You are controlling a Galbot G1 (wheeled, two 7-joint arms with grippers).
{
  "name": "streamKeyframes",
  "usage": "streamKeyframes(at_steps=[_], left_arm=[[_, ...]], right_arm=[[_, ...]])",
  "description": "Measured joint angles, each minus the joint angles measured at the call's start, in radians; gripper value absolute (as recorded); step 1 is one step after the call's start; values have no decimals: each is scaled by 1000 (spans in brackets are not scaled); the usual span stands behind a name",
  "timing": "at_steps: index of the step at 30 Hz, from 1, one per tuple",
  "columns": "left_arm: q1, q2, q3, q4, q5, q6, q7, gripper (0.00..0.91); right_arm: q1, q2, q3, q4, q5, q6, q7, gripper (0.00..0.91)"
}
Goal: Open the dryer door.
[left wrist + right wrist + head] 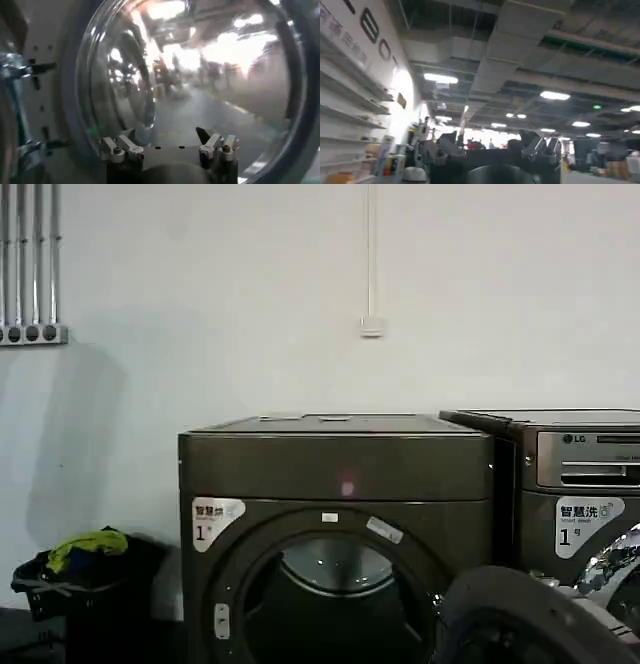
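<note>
The dark bronze-grey dryer point(335, 454) faces me, with a white "1" sticker and a small pink light on its upper panel. Its round drum opening point(335, 604) is uncovered. The dryer door point(530, 614) stands swung out to the right, its dark grey back side showing at the lower right. In the left wrist view the door's domed tinted glass point(200, 75) looms very close, and my left gripper point(167, 137) is open just in front of it, holding nothing. My right gripper point(487, 142) is open and empty, pointing up toward the room's ceiling.
A second machine with an LG logo point(590, 474) stands directly right of the dryer, right behind the swung-out door. A dark basket of clothes point(85, 569) sits on the floor to the left. A white wall rises behind both machines.
</note>
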Motion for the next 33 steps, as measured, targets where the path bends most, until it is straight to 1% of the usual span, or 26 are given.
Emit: streamKeyframes(at_steps=[11, 15, 19, 33], left_arm=[[-11, -62, 35, 5, 1, 0, -8, 907], [-16, -78, 46, 13, 4, -3, -38, 907], [-17, -100, 61, 12, 6, -2, -66, 907], [-8, -122, 84, 7, 16, 3, -75, 907]], right_arm=[[-11, 1, 15, -7, 2, -4, 17, 907], [-14, 1, 17, -13, 1, -22, 36, 907], [-18, 1, 18, -15, 0, -23, 38, 907], [-20, 1, 14, -6, 2, -22, 35, 907]])
